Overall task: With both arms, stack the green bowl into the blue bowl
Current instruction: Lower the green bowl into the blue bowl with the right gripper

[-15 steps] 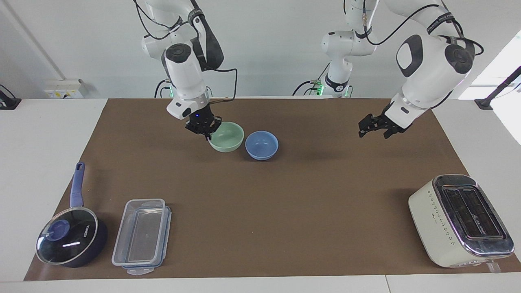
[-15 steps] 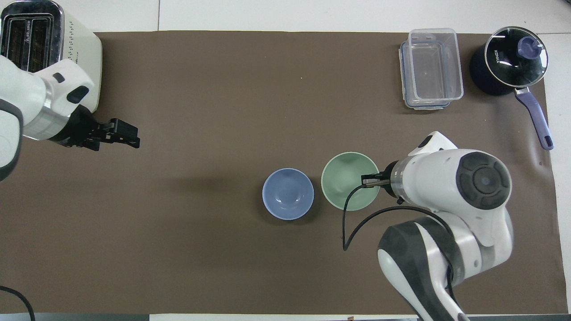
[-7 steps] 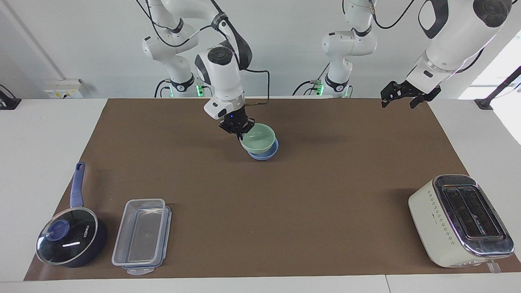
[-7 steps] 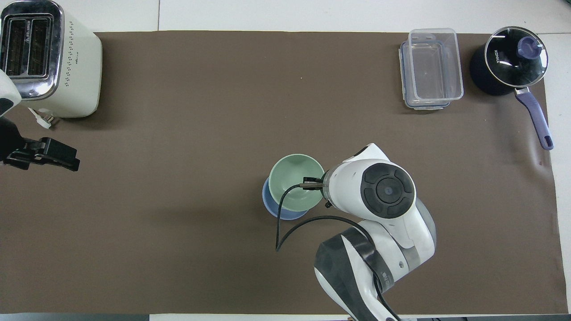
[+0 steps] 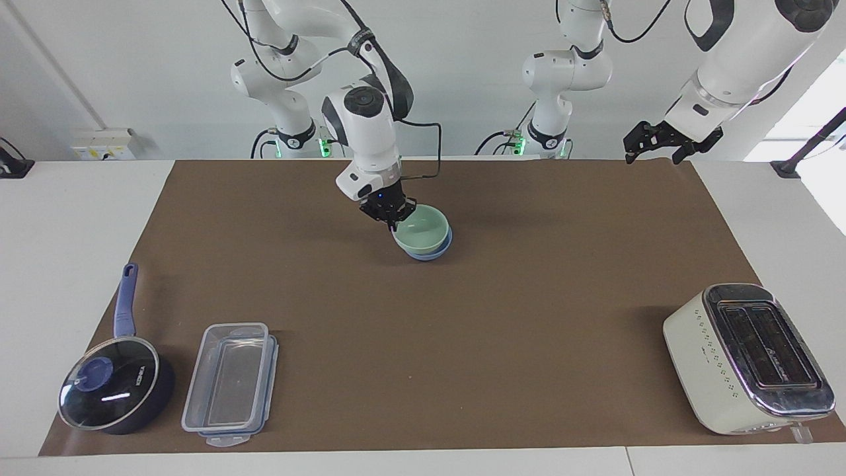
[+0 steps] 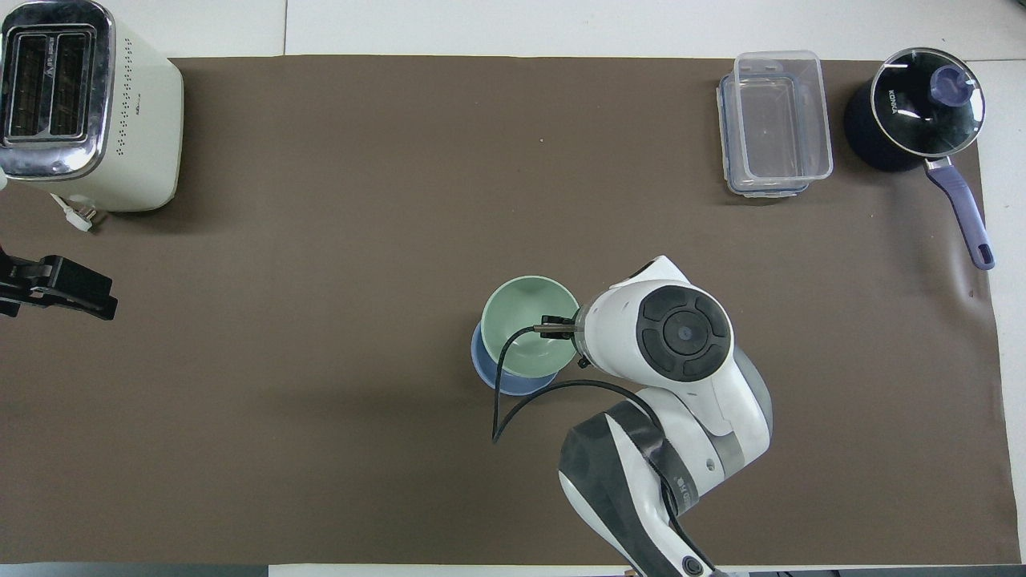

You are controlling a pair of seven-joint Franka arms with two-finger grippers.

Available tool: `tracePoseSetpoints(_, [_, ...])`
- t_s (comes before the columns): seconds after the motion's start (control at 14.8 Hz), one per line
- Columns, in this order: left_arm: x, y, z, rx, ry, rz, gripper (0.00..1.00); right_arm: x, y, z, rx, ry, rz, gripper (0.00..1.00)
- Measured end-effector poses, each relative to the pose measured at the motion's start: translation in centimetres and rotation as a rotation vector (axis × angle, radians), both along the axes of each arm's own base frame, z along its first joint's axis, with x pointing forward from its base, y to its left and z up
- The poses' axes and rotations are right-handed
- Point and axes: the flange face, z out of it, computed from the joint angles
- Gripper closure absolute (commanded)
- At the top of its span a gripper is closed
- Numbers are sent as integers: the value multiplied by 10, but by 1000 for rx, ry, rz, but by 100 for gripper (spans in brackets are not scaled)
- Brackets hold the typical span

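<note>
The pale green bowl (image 5: 424, 233) is held just above the light blue bowl (image 5: 441, 249), of which only the lower rim shows. In the overhead view the green bowl (image 6: 521, 324) covers most of the blue bowl (image 6: 498, 378). My right gripper (image 5: 395, 215) is shut on the green bowl's rim, on the side toward the right arm's end of the table. In the overhead view the arm's wrist hides its fingers. My left gripper (image 5: 663, 143) is open and empty, raised high over the mat's edge at the left arm's end; it also shows in the overhead view (image 6: 60, 284).
A cream toaster (image 5: 747, 357) stands far from the robots at the left arm's end. A clear lidded container (image 5: 228, 383) and a dark blue saucepan with a glass lid (image 5: 112, 390) stand far from the robots at the right arm's end. A brown mat (image 5: 529, 297) covers the table.
My right gripper carried the green bowl sideways from beside the blue bowl to over it. My left gripper rose and drew back toward its end.
</note>
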Motion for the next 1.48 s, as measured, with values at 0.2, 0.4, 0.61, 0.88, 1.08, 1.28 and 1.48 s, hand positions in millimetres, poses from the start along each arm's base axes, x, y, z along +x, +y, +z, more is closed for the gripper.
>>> tracePoseSetpoints(0.2, [4,3,-2,-2,-22,6,0,-2,4,-8,-1,1,1,100])
tracePoseSetpoints(0.4, [7,-3,0,-19,-49,12,0,-3,3,-11,1,-3,0,100])
tracePoseSetpoints(0.61, [8,-5,1,-22,-64,18,0,-4,3,-13,2,-5,0,100])
tracePoseSetpoints(0.88, [8,-5,2,-24,-68,21,0,-10,10,-19,-4,3,16,100])
tracePoseSetpoints(1.08, [8,-2,3,-22,-71,32,0,-12,12,-22,-6,7,22,100])
tracePoseSetpoints(1.28, [6,-1,5,-22,-73,38,0,-13,12,-24,-9,11,23,100])
tracePoseSetpoints(1.48, [4,-3,7,-20,-77,47,0,-15,12,-26,-15,21,24,18])
